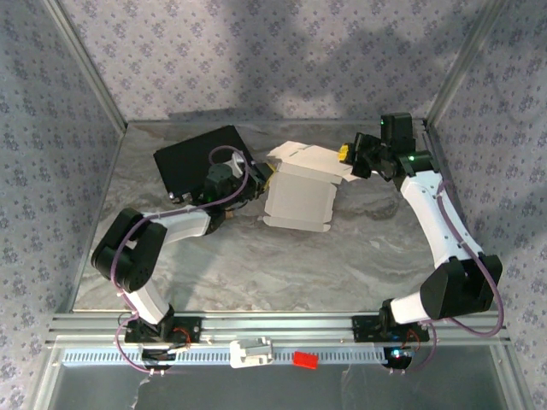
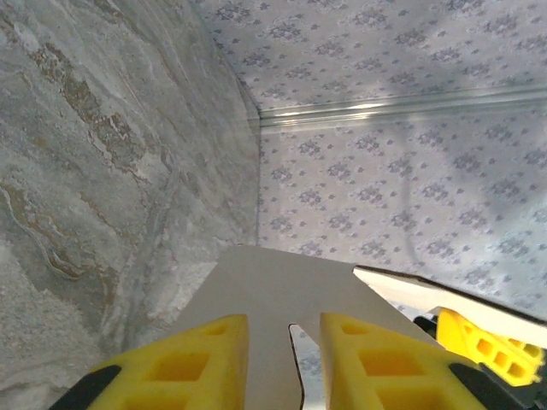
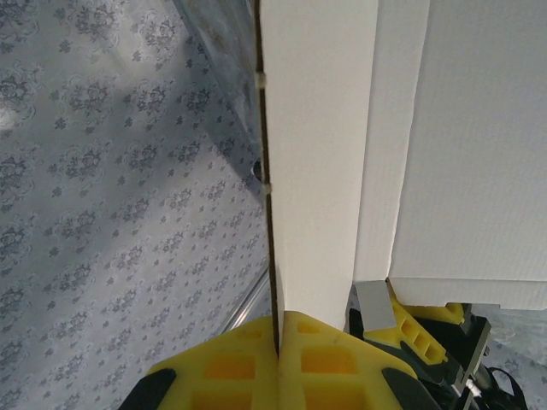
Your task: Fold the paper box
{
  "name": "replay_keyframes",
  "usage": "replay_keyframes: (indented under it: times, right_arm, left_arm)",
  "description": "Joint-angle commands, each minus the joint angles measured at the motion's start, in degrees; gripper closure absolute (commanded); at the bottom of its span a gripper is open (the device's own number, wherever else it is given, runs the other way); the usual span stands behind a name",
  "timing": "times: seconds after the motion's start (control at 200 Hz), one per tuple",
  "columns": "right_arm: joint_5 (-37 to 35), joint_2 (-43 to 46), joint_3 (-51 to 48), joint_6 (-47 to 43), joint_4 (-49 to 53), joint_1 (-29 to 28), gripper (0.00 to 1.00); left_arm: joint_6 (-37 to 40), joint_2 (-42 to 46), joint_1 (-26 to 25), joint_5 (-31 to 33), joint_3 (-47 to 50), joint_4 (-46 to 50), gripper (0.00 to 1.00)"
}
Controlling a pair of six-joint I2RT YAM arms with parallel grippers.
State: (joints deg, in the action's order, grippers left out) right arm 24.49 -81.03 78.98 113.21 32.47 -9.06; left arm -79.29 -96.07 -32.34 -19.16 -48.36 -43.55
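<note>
The paper box [image 1: 299, 201] is a white, partly folded cardboard sheet held up above the middle of the table, with flaps raised at its far side. My left gripper [image 1: 255, 184] is at the box's left edge. In the left wrist view its yellow fingers [image 2: 197, 359] stand apart, and a grey-shaded flap of the paper box [image 2: 282, 282] lies face-on across the gap, not pinched. My right gripper [image 1: 346, 156] is at the box's far right corner. In the right wrist view the right gripper [image 3: 279, 318] is shut on the edge of a white flap of the paper box [image 3: 325, 154].
A black case [image 1: 197, 158] lies at the back left, just behind my left gripper. Patterned walls and aluminium posts close in the table on three sides. A white part [image 1: 252, 352] and a red one [image 1: 305, 360] sit on the front rail.
</note>
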Motion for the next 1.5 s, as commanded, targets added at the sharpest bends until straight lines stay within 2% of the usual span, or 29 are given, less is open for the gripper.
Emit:
replay_keyframes:
  times: [0.0, 0.17, 0.36, 0.45, 0.545, 0.635, 0.72, 0.88, 0.984, 1.089, 1.189, 1.269, 1.494]
  right_arm:
    - [0.8, -0.1, -0.5, 1.3, -0.4, -0.8, 1.0]
    - [0.7, 0.0, -0.6, 1.5, -0.2, -1.7, 1.0]
    - [0.2, 0.0, -0.5, 1.2, 0.6, -2.5, 1.0]
    - [-0.8, -0.1, -0.5, 0.1, 1.4, -2.9, 1.0]
    - [-4.2, -0.6, 0.3, -4.6, 2.5, -3.4, 1.0]
    - [-8.3, -1.2, 0.5, -10.7, 4.6, -4.2, 1.0]
    - [-10.9, -1.3, -2.9, -13.5, 2.3, -5.5, 1.0]
    - [-13.0, -1.5, -9.7, -20.2, -10.3, -7.8, 1.0]
    - [-11.5, -3.7, -10.2, -25.7, -11.0, -8.8, 1.0]
    - [-9.8, -6.4, -10.1, -29.8, -9.4, -10.3, 1.0]
    - [-10.2, -7.5, -12.8, -31.4, -10.6, -11.8, 1.0]
    - [-10.2, -7.6, -15.6, -31.6, -15.3, -12.4, 1.0]
    - [-6.9, -10.2, -17.6, -37.0, -18.9, -11.8, 1.0]
  left_arm:
    - [7.1, 3.0, -1.3, 1.7, -3.3, 6.6, 0.65]
    - [14.4, 3.6, -2.5, 2.0, -8.1, 18.3, 0.6]
    - [24.9, 2.9, -4.3, 4.2, -15.6, 37.6, 0.57]
    - [26.9, 3.2, -4.6, 5.5, -16.2, 41.6, 0.58]
    - [28.9, 5.7, -5.1, 6.8, -14.8, 45.1, 0.56]
    - [30.4, 9.3, -5.5, 6.9, -11.6, 48.7, 0.49]
    - [31.3, 13.8, -5.4, 7.2, -6.8, 52.4, 0.47]
    - [32.4, 23.9, -4.5, 7.8, 2.1, 59.4, 0.47]
    - [33.0, 30.9, -2.5, 9.4, 4.8, 64.7, 0.47]
    - [32.9, 37.1, 2.0, 9.2, 7.6, 66.2, 0.49]
    - [33.9, 39.1, 6.1, 7.3, 8.9, 66.2, 0.52]
    - [35.0, 38.7, 7.5, 6.5, 9.1, 65.6, 0.53]
    - [38.3, 31.6, 8.0, 3.2, 9.6, 56.3, 0.61]
